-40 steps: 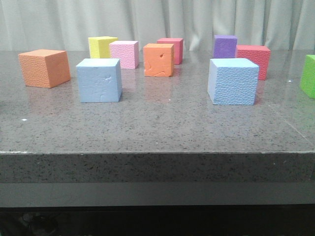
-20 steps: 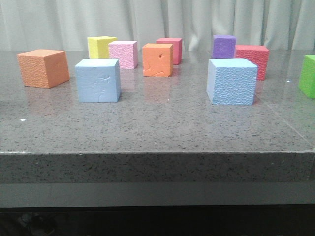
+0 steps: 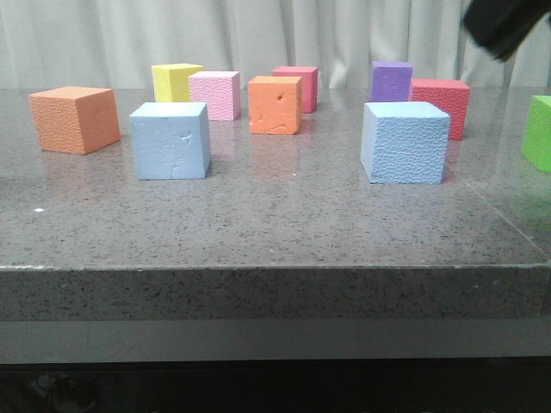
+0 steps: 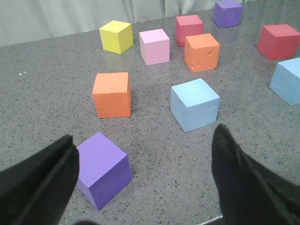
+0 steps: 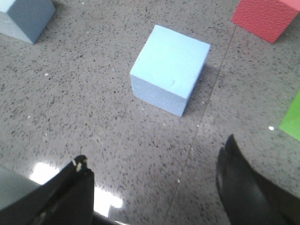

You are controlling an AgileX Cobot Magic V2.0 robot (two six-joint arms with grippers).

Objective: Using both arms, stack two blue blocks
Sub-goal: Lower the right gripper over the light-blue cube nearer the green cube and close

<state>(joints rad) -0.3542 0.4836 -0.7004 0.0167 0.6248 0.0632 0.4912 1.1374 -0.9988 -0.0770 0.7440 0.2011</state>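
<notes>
Two light blue blocks stand apart on the grey table. The left blue block (image 3: 170, 140) has a dented front face, and the right blue block (image 3: 405, 142) a pebbled one. My left gripper (image 4: 144, 133) is open and empty above the table's near part; the left blue block (image 4: 194, 104) lies beyond its fingers, and the right one (image 4: 288, 79) shows at the frame's edge. My right gripper (image 5: 154, 150) is open and empty, with the right blue block (image 5: 169, 69) a short way beyond its fingers. A dark part of the right arm (image 3: 504, 21) shows in the front view's upper right corner.
A small purple cube (image 4: 103, 166) sits close to the left gripper's left finger. Orange cubes (image 3: 75, 119) (image 3: 276, 104), yellow (image 3: 176, 82), pink (image 3: 216, 94), two red (image 3: 297, 88) (image 3: 442, 107), a purple (image 3: 392, 81) and a green cube (image 3: 538, 132) stand around the blue blocks.
A dark part of the right arm has come into the front view at the top right. The blocks have not moved on the table.
</notes>
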